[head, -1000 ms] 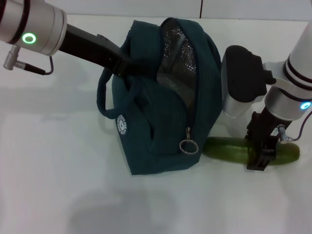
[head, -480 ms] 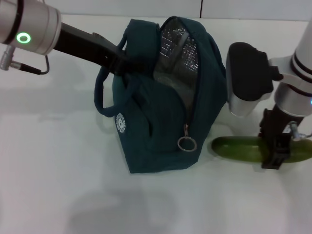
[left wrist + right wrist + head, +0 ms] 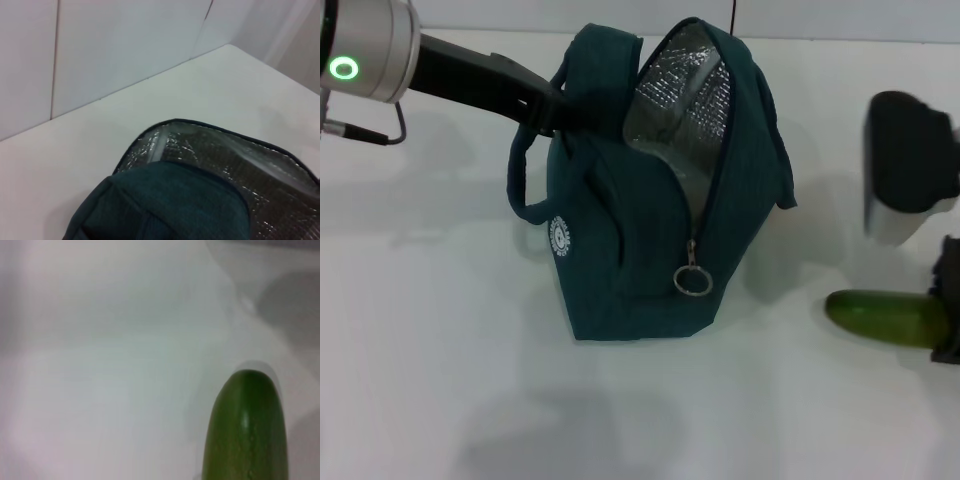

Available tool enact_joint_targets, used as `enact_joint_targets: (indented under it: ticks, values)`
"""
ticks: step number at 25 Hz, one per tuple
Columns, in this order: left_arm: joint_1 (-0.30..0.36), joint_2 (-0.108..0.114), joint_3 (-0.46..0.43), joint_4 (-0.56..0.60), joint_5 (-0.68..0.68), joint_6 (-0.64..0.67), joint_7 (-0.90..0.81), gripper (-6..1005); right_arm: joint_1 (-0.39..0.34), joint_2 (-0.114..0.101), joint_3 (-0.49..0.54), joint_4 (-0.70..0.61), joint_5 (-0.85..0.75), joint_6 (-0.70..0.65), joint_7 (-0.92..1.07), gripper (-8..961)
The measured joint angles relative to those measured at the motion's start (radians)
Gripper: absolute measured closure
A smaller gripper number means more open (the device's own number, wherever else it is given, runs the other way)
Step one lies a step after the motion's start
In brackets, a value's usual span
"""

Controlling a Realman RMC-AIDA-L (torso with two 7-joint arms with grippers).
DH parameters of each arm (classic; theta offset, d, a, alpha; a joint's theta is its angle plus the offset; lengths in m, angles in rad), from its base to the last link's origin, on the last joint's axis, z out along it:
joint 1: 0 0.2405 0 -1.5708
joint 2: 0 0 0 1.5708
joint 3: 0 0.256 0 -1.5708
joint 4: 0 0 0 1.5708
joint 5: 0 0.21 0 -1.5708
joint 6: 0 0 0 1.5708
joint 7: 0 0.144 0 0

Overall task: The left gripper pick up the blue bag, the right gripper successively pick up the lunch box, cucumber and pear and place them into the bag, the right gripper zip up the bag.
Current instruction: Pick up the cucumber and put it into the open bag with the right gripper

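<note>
We note cucumber (image 3: 885,317) shifted rightward with right gripper (image 3: 948,318), clamped on it, now well apart from blue bag (image 3: 650,250). Left gripper (image 3: 552,108) keeps handle pinched, mouth open. Judgement: cucumber lift underway.

Teal-blue bag (image 3: 640,250), silver lining; green cucumber (image 3: 882,317)

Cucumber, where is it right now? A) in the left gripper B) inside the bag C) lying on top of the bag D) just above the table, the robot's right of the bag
D: the cucumber is held just above the white table by the right gripper, well clear of the blue bag, whose open top the left gripper holds.
</note>
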Motion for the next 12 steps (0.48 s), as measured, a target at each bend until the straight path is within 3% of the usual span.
enact_joint_targets:
  ticks: [7, 12]
  values:
    - [0.001, -0.003, 0.000, -0.002, -0.001, -0.003, 0.009, 962, -0.039, -0.002, 0.196, -0.051, -0.070, 0.025, 0.009, 317]
    - [0.002, -0.005, 0.000, -0.008, -0.001, -0.008, 0.011, 963, -0.042, -0.003, 0.406, -0.087, -0.068, 0.140, 0.036, 317]
